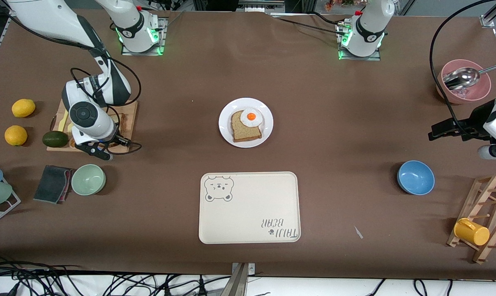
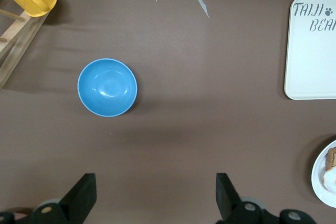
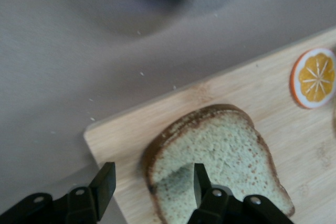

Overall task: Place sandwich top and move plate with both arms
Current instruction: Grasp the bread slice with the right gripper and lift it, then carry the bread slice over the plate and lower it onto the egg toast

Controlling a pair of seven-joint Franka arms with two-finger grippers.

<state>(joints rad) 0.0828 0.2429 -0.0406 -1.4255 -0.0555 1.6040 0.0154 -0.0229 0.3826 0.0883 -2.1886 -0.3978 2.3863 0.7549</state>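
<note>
Right claw (image 3: 152,187), lower part of right wrist frame: fingers spread, straddling the sandwich top's (image 3: 220,161) crust edge on cutting board (image 3: 210,93), nothing clamped. Left claw (image 2: 155,195): released, wide, empty, over bare desk (image 2: 210,119).
</note>
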